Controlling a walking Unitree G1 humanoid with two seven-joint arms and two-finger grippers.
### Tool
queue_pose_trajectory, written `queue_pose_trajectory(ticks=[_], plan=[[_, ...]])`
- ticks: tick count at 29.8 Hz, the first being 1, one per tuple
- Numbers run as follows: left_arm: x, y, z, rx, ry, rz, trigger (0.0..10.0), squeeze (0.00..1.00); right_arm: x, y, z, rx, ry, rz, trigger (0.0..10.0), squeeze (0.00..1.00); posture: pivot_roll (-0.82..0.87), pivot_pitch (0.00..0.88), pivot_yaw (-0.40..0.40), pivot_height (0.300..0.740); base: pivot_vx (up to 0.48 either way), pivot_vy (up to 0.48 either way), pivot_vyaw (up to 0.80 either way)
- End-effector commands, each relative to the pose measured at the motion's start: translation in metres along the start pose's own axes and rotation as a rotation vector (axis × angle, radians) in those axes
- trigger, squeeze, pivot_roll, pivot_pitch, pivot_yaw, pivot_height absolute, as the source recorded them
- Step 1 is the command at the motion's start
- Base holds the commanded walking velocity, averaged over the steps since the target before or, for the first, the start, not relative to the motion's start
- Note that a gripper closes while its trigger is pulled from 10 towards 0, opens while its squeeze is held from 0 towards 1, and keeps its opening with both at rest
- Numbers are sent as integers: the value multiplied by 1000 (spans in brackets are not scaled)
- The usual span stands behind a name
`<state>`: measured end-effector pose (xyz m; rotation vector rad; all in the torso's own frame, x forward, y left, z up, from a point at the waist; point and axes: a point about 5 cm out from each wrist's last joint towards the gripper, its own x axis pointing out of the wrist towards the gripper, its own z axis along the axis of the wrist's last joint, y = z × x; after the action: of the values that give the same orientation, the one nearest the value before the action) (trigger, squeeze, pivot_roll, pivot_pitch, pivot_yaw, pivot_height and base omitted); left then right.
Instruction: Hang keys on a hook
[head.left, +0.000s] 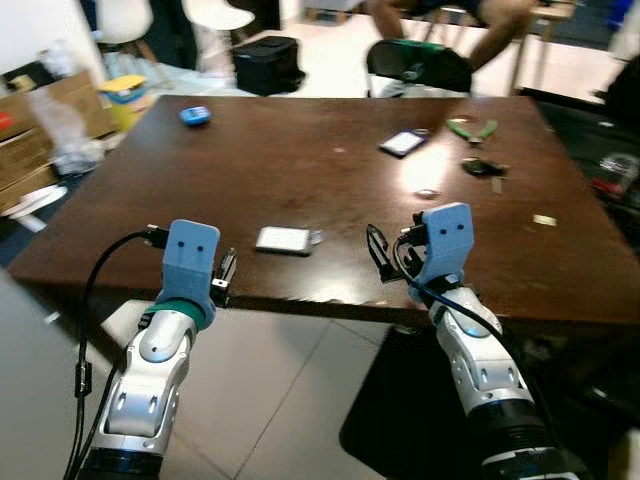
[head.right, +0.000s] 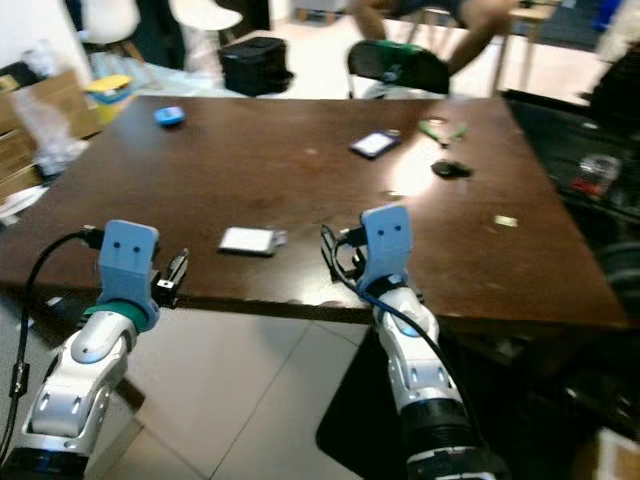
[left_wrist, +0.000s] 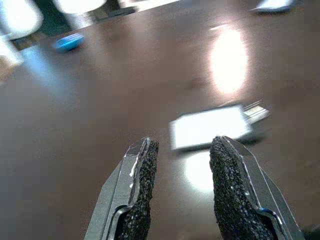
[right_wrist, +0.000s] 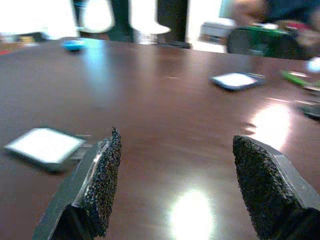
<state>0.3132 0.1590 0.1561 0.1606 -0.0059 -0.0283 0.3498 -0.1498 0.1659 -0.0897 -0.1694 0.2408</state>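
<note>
Both grippers hover empty at the near edge of the brown table (head.left: 300, 170), the left gripper (left_wrist: 182, 187) narrowly parted, the right gripper (right_wrist: 175, 185) spread wide, while the keys (head.left: 483, 167) (dark, beside green pliers (head.left: 470, 128)) lie far across.

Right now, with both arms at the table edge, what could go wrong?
1. The keys lie far across the table, beyond the right gripper, so a long reach may be needed.
2. The white card lies just ahead of the left gripper and could be nudged.
3. No hook can be made out, so the target is unconfirmed.
</note>
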Motion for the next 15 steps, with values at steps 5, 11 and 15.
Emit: queue_pose_trajectory(ticks=[5,11,15], plan=[[0,-2,-4,2,25,2,10000,0,-2,-1,-2,3,11,-9,10000,0,-104,33,120,740,380,0,-645],[0,-2,-4,3,25,5,10000,0,-2,-1,-2,-5,13,-11,10000,0,-104,33,120,740,359,0,-73],[0,-1,-4,5,25,8,10000,0,-2,-1,-1,-7,13,-10,10000,0,-103,33,121,740,253,0,0]])
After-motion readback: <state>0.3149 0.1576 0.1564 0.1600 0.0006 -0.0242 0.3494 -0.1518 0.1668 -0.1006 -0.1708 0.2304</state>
